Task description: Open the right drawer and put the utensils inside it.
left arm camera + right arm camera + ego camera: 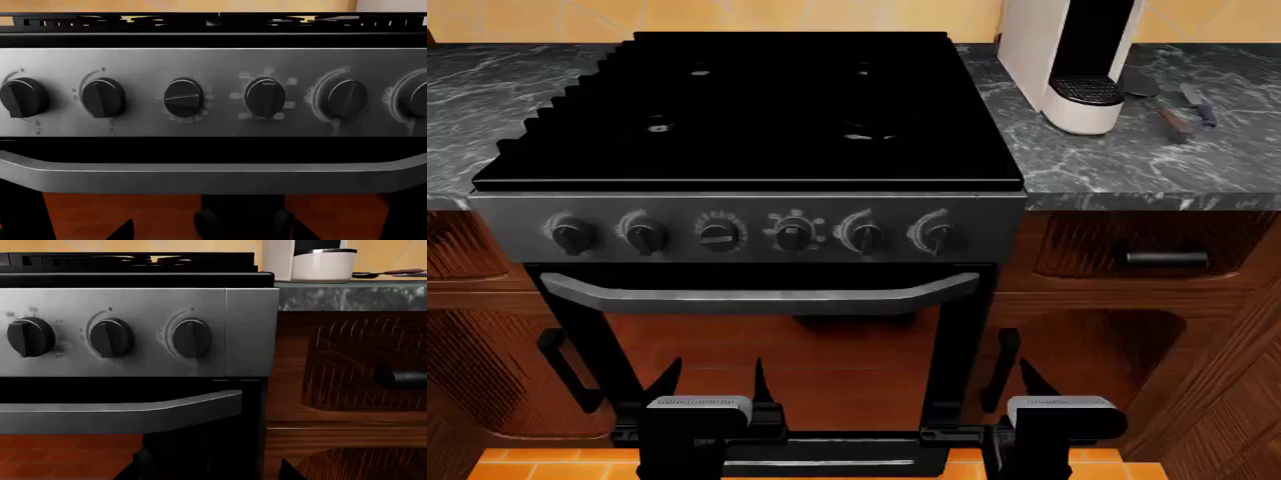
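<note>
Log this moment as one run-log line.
phase: start | right drawer: closed | utensils: on counter by coffee machine | left gripper: open, idle | right gripper: open, idle

Black stove [761, 110] with steel knob panel [747, 232], grey marble counter [1121, 160], white coffee machine [1068, 60], orange tile floor [547, 465]

right drawer [1148, 245]: shut, black bar handle | spatula [1169, 115], knife [1198, 103]: flat on counter [1121, 160], side by side
</note>
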Tool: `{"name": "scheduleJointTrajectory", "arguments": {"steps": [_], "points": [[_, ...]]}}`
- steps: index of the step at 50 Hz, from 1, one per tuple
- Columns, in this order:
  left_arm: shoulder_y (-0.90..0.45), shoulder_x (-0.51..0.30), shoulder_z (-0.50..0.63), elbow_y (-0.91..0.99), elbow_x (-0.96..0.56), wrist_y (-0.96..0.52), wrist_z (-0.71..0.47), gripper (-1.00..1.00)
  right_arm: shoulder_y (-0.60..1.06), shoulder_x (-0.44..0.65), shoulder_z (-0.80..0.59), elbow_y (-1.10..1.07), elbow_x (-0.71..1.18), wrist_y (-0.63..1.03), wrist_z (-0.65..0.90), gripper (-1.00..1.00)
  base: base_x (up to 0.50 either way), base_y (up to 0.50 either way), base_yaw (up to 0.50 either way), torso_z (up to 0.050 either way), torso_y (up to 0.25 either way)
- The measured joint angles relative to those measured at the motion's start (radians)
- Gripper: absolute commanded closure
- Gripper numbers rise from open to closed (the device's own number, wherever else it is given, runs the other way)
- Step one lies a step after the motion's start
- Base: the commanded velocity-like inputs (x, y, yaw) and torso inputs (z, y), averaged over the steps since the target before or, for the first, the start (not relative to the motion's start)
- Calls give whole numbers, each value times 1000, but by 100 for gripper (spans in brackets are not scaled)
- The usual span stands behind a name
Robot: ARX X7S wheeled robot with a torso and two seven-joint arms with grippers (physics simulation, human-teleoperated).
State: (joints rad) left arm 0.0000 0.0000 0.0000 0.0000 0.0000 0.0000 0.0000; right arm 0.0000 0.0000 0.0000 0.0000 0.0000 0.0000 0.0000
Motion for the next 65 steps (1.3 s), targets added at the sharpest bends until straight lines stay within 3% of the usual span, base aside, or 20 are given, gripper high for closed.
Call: {"name": "scheduleJointTrajectory", "arguments": {"steps": [15, 65], "points": [[3, -31, 14, 30, -39, 12, -40, -100, -14, 29, -37, -30, 100, -48, 21, -100, 0, -433, 0, 0, 0], [8, -98, 62, 87, -176, -31, -119, -100, -5, 104, -128, -9, 162, -65, 108, -100, 0, -500, 0, 0, 0]]}}
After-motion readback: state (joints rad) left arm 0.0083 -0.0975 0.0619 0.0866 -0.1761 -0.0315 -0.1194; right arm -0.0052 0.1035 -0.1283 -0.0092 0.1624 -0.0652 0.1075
